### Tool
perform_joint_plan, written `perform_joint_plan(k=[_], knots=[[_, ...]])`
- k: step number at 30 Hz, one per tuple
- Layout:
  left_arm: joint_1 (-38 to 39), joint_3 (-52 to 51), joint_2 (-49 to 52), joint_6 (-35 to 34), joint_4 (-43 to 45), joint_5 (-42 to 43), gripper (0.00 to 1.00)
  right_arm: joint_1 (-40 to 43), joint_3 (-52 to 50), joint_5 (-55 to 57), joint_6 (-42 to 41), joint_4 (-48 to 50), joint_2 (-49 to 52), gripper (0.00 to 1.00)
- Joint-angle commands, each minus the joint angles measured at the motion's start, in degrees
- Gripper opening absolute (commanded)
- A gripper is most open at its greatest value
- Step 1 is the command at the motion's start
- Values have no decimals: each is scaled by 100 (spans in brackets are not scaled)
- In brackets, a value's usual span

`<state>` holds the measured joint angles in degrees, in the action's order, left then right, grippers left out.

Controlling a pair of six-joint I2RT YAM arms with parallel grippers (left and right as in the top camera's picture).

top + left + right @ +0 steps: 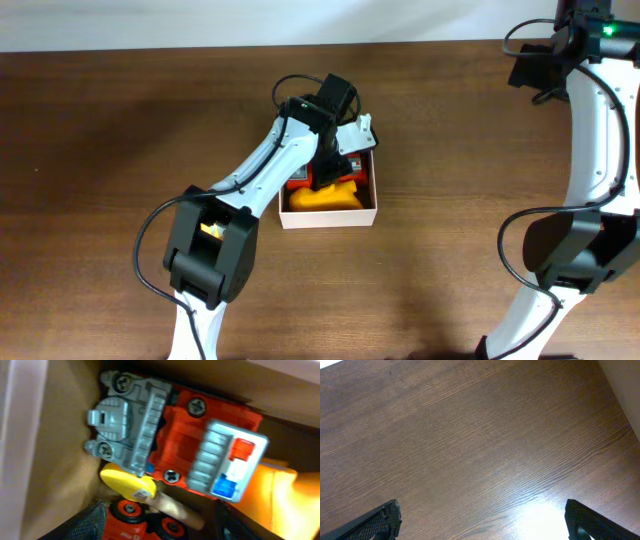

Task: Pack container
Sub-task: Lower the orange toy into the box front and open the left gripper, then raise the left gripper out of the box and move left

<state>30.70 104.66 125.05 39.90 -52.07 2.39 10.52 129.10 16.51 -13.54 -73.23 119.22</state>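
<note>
Container (pixel 330 219) sits near the middle of the desk (pixel 120 120), square and shallow, with white walls. From overhead I see it partly covered by the left arm (pixel 270 150), which reaches in from the front-left and drops its wrist over the box's back half. An orange-yellow piece (pixel 325 198) fills the front part of the box, with a bit of red just behind it.

On the left wrist view I'm looking straight into the box: white wall (pixel 20 450) on the left, tan inner wall beside it. A red and grey toy truck (pixel 190 445) sits upright, grey ladder part to the left, red body in the middle, and a grey block with red and blue lights on the right. Just below the truck is a yellow disc (pixel 127 485) with a small sticker, touching a wooden handle (pixel 175 512) that runs down to the right. Below that is a small red wheeled toy (pixel 132 517) at the frame's bottom edge. The orange-yellow piece (pixel 285 495) is on the far right.

The left fingers (pixel 92 520) show as dark blurred shapes in the bottom corners, apart, with the small red toy and the handle between them. I can't tell whether they are pinching anything.

The right arm (pixel 600 130) stands at the desk's right edge, well apart from the box. The right fingers (pixel 375 522) are spread wide over bare desk (pixel 470 435), with nothing between them.
</note>
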Motion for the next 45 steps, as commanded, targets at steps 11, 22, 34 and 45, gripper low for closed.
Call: perform_joint_plan(k=[11,22,34,45], knots=[[-125,1567,-238,-256,-389,-269,71,4,-31,15,-46,13,-46,99],[-1049,2422,-933,-2444,-2430,-540,99,4,-31,15,-46,13,-46,99],[-2118,1491,-990,-3788,-4266,-522,99,4,-31,15,-44,13,-46,99],[-2124,-1036,-990,-4356,-3023,-494,99,4,-31,15,-46,13,-46,99]])
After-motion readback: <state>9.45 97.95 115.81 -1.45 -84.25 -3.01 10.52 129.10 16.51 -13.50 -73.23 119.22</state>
